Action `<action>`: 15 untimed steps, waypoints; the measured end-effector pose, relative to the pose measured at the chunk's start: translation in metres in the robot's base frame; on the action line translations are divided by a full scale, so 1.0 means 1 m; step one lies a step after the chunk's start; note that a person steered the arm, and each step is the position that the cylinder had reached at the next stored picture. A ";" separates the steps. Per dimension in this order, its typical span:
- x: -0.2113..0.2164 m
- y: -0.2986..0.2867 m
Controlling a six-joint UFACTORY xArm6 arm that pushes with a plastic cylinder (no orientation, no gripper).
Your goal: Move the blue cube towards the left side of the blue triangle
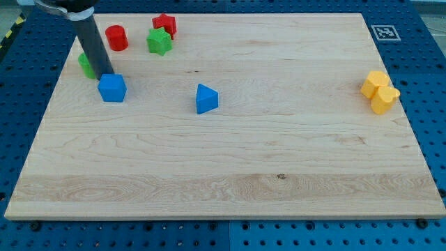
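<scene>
The blue cube (111, 88) sits on the wooden board (230, 160) at the upper left. The blue triangle (205, 99) lies to its right, near the board's middle, with a wide gap between them. My tip (106, 73) stands at the cube's upper left edge, touching or nearly touching it. The dark rod rises from there to the view's top left.
A green block (86, 65) sits partly hidden behind the rod. A red cylinder (116, 37), a green star (159, 42) and a red star (166, 24) lie along the top left. Two yellow blocks (378, 91) sit together at the right edge.
</scene>
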State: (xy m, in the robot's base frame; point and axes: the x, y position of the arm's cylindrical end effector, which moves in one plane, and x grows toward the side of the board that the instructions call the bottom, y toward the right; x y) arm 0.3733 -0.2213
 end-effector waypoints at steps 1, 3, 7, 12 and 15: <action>0.003 -0.009; 0.025 -0.003; 0.043 0.016; 0.050 0.046; 0.041 0.047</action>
State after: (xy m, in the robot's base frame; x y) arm 0.4142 -0.1742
